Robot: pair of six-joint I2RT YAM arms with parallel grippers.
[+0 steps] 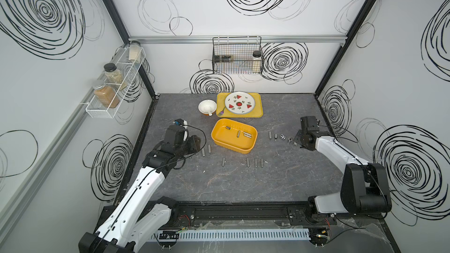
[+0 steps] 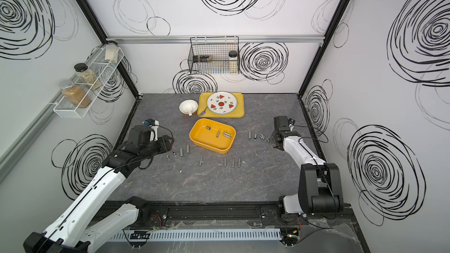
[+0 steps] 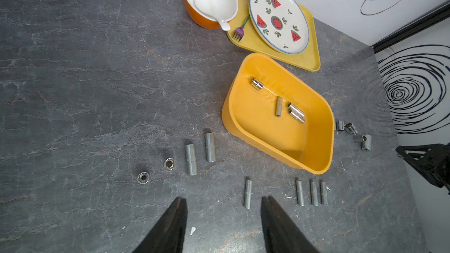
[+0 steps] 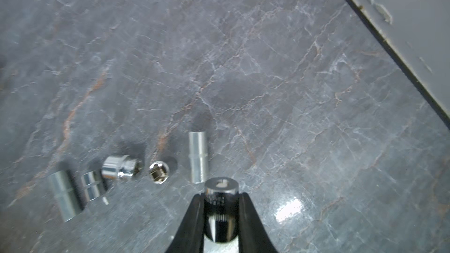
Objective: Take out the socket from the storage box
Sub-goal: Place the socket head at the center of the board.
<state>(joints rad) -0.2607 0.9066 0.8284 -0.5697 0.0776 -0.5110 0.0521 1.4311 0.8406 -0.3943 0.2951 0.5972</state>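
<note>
The box [image 1: 225,139] is deep yellow-orange and every socket [image 3: 279,107] silver-grey metal, on a dark grey desk [image 1: 243,181] marbled with pale and rust-coloured veins. The far tray [image 1: 258,108] is a paler yellow, the plate [image 1: 243,100] white with a blue rim, red watermelon slices and green leaves, and the bowl [image 3: 199,21] orange outside, white inside. The white walls [image 1: 219,8] bear black scribbled swirls.

Left arm [image 1: 146,186] extended, jaws parted, empty. Right arm [image 1: 336,149] low, jaws clamped on socket [image 4: 220,205].
</note>
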